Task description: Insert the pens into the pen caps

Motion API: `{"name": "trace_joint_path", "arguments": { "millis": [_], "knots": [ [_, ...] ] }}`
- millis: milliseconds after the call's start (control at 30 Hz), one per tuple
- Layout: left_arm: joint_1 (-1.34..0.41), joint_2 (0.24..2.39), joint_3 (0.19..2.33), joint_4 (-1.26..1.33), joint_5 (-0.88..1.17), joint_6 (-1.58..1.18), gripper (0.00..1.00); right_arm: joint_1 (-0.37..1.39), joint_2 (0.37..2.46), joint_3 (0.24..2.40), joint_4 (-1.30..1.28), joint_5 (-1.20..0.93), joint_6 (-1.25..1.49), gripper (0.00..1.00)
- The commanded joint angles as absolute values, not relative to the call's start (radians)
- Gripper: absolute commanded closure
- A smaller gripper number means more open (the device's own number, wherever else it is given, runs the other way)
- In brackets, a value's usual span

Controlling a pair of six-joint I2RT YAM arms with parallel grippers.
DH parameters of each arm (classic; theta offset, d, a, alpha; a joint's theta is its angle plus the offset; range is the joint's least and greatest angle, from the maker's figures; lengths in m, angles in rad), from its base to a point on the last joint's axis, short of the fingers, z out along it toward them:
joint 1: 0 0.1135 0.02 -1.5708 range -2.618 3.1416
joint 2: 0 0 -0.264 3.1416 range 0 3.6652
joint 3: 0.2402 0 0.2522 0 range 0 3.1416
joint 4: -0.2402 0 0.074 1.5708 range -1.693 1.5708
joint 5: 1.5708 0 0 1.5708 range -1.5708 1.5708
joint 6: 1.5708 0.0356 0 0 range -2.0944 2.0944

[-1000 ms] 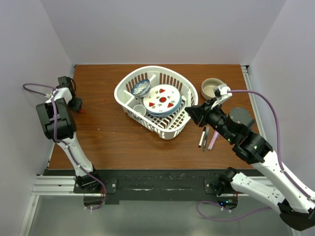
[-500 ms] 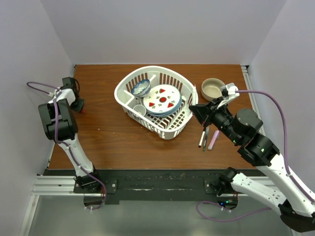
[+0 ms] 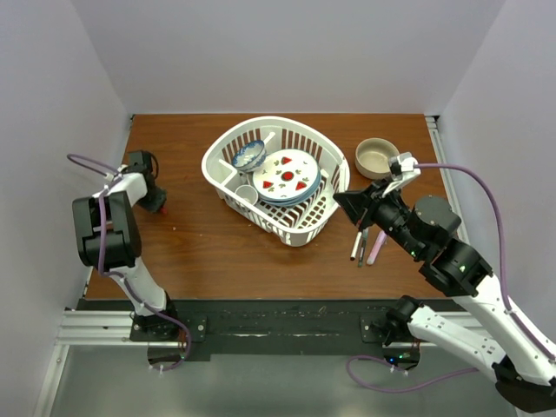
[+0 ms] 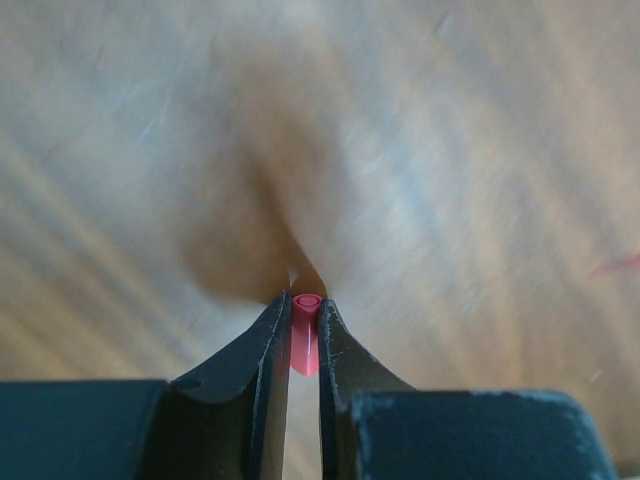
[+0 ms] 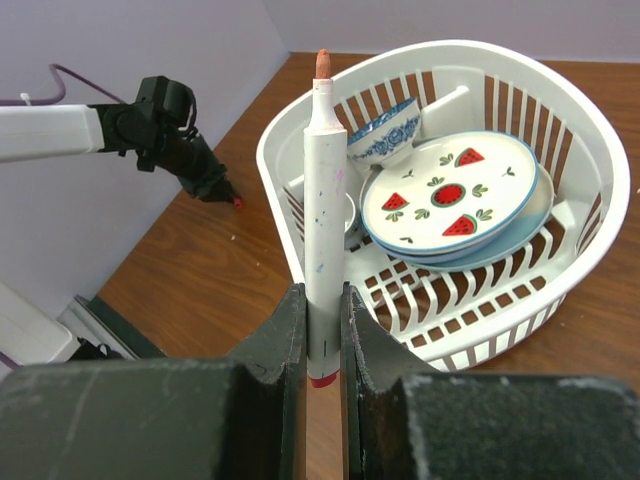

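Mating these worries me: my left gripper (image 4: 304,312) pinches the red cap (image 4: 306,340) between its tips, my right gripper (image 5: 322,300) clamps the white pen (image 5: 323,200) low, most of it above the jaws (long lever), so misalignment could pivot either.

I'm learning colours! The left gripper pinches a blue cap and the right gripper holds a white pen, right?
The cap is red, not blue: the left wrist view shows it in the left gripper. The right gripper does hold a white pen.
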State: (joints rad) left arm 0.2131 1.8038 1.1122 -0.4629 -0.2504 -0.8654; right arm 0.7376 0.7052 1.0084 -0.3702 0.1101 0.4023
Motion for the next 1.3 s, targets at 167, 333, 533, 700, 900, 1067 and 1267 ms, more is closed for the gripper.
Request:
{"name": "trace_joint_path", "arguments": {
  "millis": [167,333,533,700,900,1067,1267],
  "knots": [
    [0.108,1.517,1.028,-0.451,-0.120,-0.759,1.00,0.736,0.719,0.954,-0.313,0.011,0.431,1.00],
    [-0.027,1.357,1.051,-0.443,-0.065,-0.744,1.00,0.738,0.750,0.901,-0.236,-0.078,0.429,1.00],
    [-0.211,1.171,1.037,-0.257,0.098,-0.802,1.00,0.739,0.877,0.835,-0.007,-0.248,0.509,1.00],
    [-0.376,1.100,0.976,0.031,0.230,-0.880,1.00,0.747,0.986,0.785,0.178,-0.321,0.566,1.00],
    [-0.478,1.072,0.847,0.306,0.282,-1.008,1.00,0.834,1.046,0.765,0.325,-0.243,0.532,1.00],
    [-0.503,1.048,0.828,0.366,0.278,-1.019,1.00,0.882,1.081,0.767,0.331,-0.199,0.523,1.00],
    [-0.503,0.980,0.798,0.410,0.221,-1.016,1.00,0.891,1.068,0.756,0.348,-0.172,0.534,1.00]
  ]
}}
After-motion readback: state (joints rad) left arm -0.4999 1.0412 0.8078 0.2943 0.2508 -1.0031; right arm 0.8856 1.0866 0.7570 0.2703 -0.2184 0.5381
